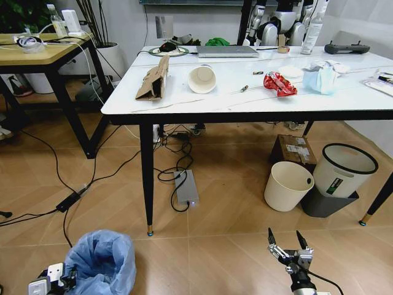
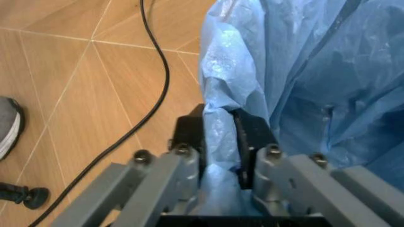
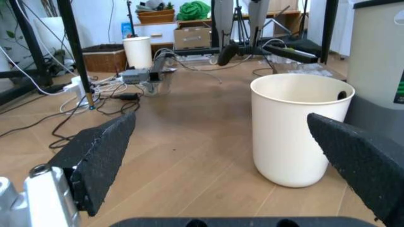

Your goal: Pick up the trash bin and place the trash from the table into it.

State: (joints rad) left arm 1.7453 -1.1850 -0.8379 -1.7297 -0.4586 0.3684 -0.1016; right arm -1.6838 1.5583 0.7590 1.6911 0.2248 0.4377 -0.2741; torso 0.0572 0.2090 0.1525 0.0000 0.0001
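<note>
Low on the tiled floor, at the robot's left, the left end effector (image 2: 221,142) is clamped on the rim of the trash bin (image 1: 101,263), its two dark fingers (image 2: 188,131) pinching a fold of the crinkled light-blue bag. The bin stands on the floor just in front of the near leg of the surface (image 1: 184,101), whose white marble-look top carries the trash: a folded brown cardboard piece (image 1: 154,80), a paper cup (image 1: 202,78) lying on its side, a crumpled red wrapper (image 1: 280,83) and a pale blue face mask (image 1: 320,78). The right end effector (image 1: 287,242) hangs near the floor at the robot's right with its fingers (image 3: 101,158) spread well apart and nothing between them. Ahead of it, under the surface, a bare cream bucket (image 3: 296,127) stands upright beside a grey-and-white bin (image 1: 342,169). A black cable (image 2: 148,94) snakes across the tiles near the left end effector, and a grey power strip (image 1: 185,187) lies under the surface.
</note>
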